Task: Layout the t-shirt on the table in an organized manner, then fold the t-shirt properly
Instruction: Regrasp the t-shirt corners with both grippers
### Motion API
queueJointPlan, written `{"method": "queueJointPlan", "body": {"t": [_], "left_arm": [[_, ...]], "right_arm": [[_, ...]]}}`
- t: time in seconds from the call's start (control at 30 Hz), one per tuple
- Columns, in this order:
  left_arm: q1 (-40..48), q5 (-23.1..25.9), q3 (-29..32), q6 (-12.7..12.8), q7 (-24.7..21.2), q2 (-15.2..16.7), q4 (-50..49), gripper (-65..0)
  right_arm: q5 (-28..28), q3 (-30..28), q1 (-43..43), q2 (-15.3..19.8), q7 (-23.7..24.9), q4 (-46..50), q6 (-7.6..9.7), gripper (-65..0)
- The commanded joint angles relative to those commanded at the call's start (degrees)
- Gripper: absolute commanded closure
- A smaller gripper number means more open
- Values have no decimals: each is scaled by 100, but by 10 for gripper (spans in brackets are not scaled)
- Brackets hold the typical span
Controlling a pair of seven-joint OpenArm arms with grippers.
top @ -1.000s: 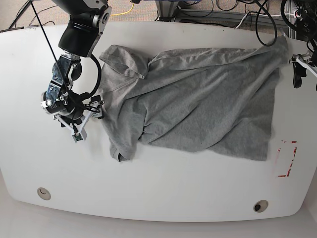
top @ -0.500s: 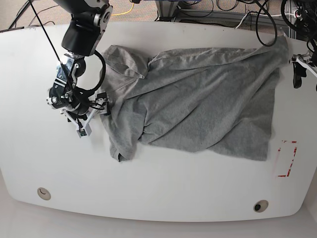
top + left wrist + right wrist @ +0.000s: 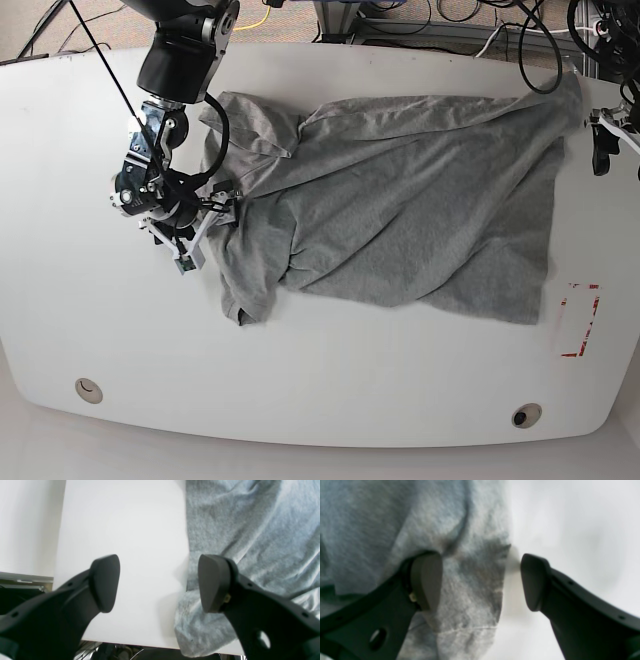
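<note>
At the left of the base view, the right gripper (image 3: 205, 225) is straddling the sleeve-side edge of the wrinkled heather-grey cotton t-shirt (image 3: 400, 215), jaws standing wide apart and holding nothing. One pad (image 3: 426, 580) is sitting over fabric, the other over bare surface. Closing here is risking a pinch of bunched double layers, dragging the whole garment. The shirt is lying crumpled across the smooth white table (image 3: 330, 390), its far corner overhanging the edge. At the right, the left gripper (image 3: 160, 582) is waiting, jaws spread wide and empty, beside that corner. Nothing is blocking either arm.
</note>
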Motion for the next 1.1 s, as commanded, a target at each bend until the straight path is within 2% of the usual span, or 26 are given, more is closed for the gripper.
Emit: {"method": "queueJointPlan", "body": {"t": [0.1, 0.2, 0.3, 0.37, 0.53, 0.7, 0.83, 0.93, 1.1], "left_arm": [[0, 0, 0, 0, 0, 0, 0, -446], [0, 0, 0, 0, 0, 0, 0, -446], [0, 0, 0, 0, 0, 0, 0, -446], [0, 0, 9, 0, 0, 0, 0, -446], [-9, 0, 44, 9, 0, 18, 0, -446], [-158, 0, 431, 18, 0, 26, 0, -449], [-158, 0, 747, 18, 0, 53, -9, -451], [-158, 0, 967, 18, 0, 158, -70, -451], [-158, 9, 985, 26, 0, 316, -308, -453]], "right_arm": [[0, -88, -18, -9, 70, 0, 0, -322], [0, -88, -18, -9, 158, -35, 0, -162], [0, -88, -9, -9, 158, -18, 0, -48], [0, -88, -9, -9, 158, 18, 0, 0], [-18, -88, -44, 0, 97, 563, 0, -2], [-26, -88, -53, 0, -396, 1354, 0, -2], [-35, -88, -149, 0, -580, 1890, 0, -2], [-35, -88, -220, 9, -659, 2189, 0, -2], [-44, -97, -264, 9, -730, 2330, 0, -3]]}}
